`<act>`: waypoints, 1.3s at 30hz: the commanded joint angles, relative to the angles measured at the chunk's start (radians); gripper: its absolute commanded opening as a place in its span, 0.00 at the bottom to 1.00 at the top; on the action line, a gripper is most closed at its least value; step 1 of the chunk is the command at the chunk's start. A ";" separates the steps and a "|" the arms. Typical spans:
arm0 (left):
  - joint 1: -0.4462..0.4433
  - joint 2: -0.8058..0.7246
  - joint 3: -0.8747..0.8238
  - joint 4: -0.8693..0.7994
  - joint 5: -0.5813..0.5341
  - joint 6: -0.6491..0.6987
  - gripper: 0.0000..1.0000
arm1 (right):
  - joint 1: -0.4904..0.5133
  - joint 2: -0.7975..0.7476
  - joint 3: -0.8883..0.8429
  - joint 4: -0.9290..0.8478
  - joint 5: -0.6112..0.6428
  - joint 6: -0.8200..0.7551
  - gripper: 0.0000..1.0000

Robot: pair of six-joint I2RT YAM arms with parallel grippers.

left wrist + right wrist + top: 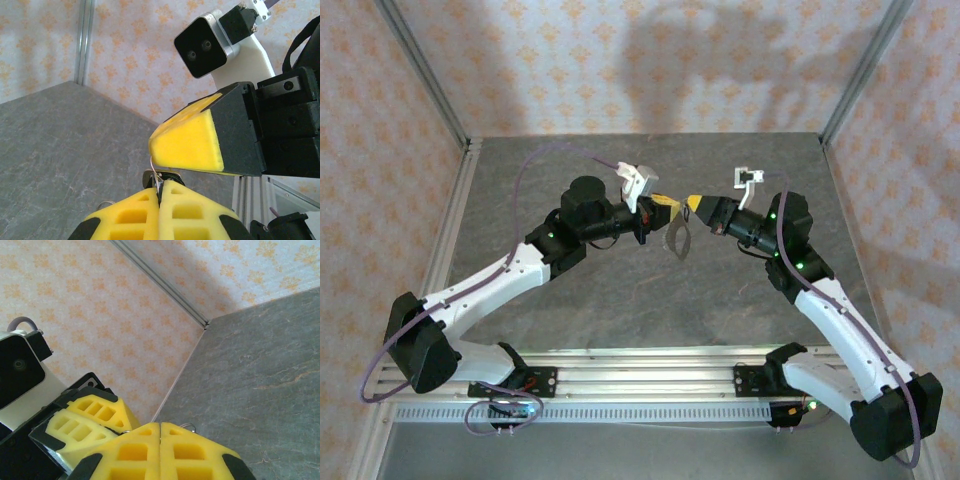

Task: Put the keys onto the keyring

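Both grippers meet tip to tip above the middle of the table. My left gripper (663, 204) (160, 189) is shut, and a small dark key (170, 176) with a silvery end sits pinched at its fingertips. A thin wire of the keyring (153, 162) rises from that seam to the yellow pad (187, 142) of my right gripper. My right gripper (692, 203) (160, 425) is shut too, with a bit of the keyring (190, 425) wire peeking past its tip. The keyring's loop (680, 240) hangs below both grippers. The left gripper's fingers (95, 412) lie just left of the right one's.
The grey stone-patterned table (650, 300) is ringed by patterned walls with metal corner posts (425, 80). An aluminium rail (650, 365) with both arm bases runs along the near edge. A purple cable (535, 165) arcs over the left arm.
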 commanded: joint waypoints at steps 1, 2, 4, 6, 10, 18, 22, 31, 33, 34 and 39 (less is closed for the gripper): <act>-0.016 -0.029 0.019 0.085 0.002 -0.016 0.00 | -0.009 -0.007 -0.018 0.039 0.018 -0.014 0.00; -0.016 -0.029 0.017 0.093 -0.003 -0.021 0.00 | -0.009 -0.007 -0.019 0.041 0.015 -0.013 0.00; -0.016 -0.030 0.011 0.116 -0.016 -0.034 0.00 | -0.009 -0.007 -0.026 0.042 0.008 -0.013 0.00; -0.016 -0.028 0.006 0.140 -0.025 -0.047 0.00 | -0.009 -0.006 -0.030 0.047 0.003 -0.008 0.00; -0.017 -0.016 0.011 0.169 -0.035 -0.064 0.00 | -0.008 -0.002 -0.031 0.058 -0.020 0.002 0.00; -0.031 0.018 0.023 0.203 -0.051 -0.078 0.00 | 0.009 0.008 -0.022 0.081 -0.056 0.018 0.00; -0.037 0.031 0.026 0.221 -0.070 -0.084 0.00 | 0.019 0.006 -0.021 0.074 -0.052 0.014 0.00; -0.039 0.029 -0.018 0.292 -0.133 -0.114 0.00 | -0.060 -0.078 -0.015 -0.021 0.045 0.003 0.19; -0.036 0.026 -0.026 0.308 -0.135 -0.123 0.00 | -0.091 -0.105 -0.010 -0.040 0.050 0.007 0.23; -0.033 0.025 -0.029 0.315 -0.132 -0.128 0.00 | -0.104 -0.117 -0.005 -0.051 0.056 0.008 0.23; -0.005 0.024 -0.052 0.388 -0.107 -0.189 0.00 | -0.119 -0.132 0.029 -0.065 0.095 0.019 0.30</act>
